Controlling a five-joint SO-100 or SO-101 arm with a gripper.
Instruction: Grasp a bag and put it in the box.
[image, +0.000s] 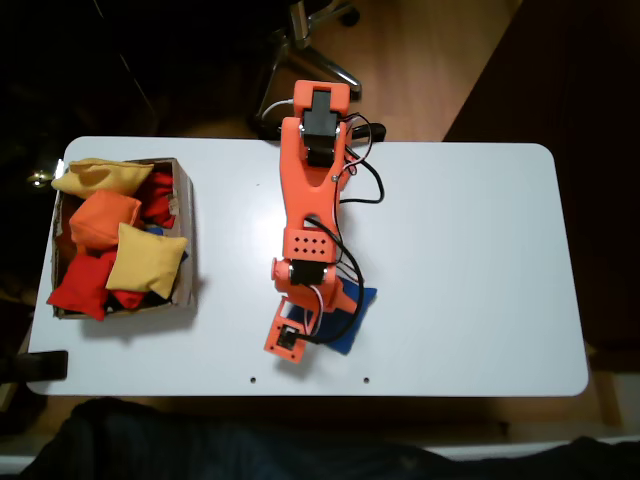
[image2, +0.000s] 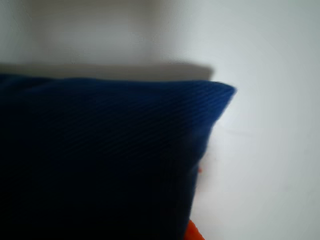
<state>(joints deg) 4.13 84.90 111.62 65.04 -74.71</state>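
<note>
Down at the blue bag (image: 352, 322), the gripper's opening cannot be told

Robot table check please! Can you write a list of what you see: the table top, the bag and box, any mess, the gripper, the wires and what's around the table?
Surface: white table with rounded corners, mostly bare.
Job's things: blue bag lies on the table, largely under the arm's end; it looms close in the wrist view. The cardboard box sits at the table's left end in the fixed view.
Clutter: yellow, orange and red bags piled in the box.
Gripper: gripper is down over the blue bag; open or shut cannot be told.
Cables: black wires run along the orange arm.
Surroundings: wooden floor and a chair base beyond the table.
</note>
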